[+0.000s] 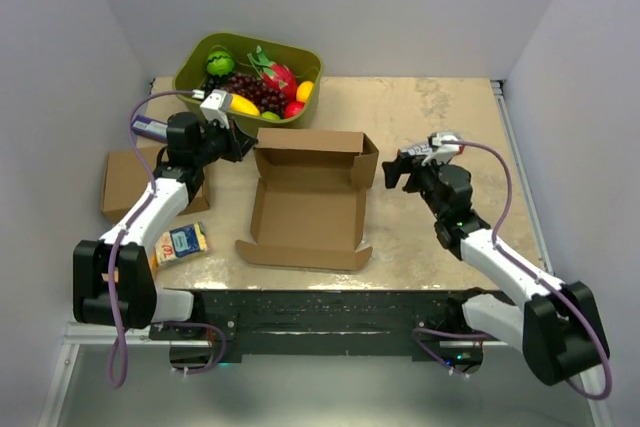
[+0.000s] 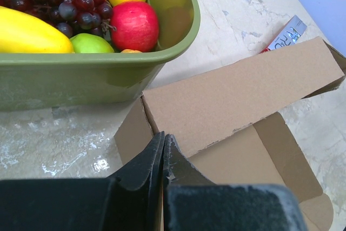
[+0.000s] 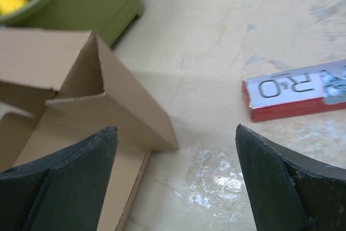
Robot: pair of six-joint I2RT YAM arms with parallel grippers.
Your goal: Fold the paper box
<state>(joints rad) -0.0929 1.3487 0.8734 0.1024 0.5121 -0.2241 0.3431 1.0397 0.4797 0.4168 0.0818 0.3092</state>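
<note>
Left hand pressed together at paper box corner, right hand spread alongside, green tub just behind

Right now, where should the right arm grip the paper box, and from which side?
Take the upright side flap at the rear right corner of the paper box, coming from the right. It stands up, thin, with a free top edge, and the open fingers of the right gripper face it; the base lies flat.
</note>
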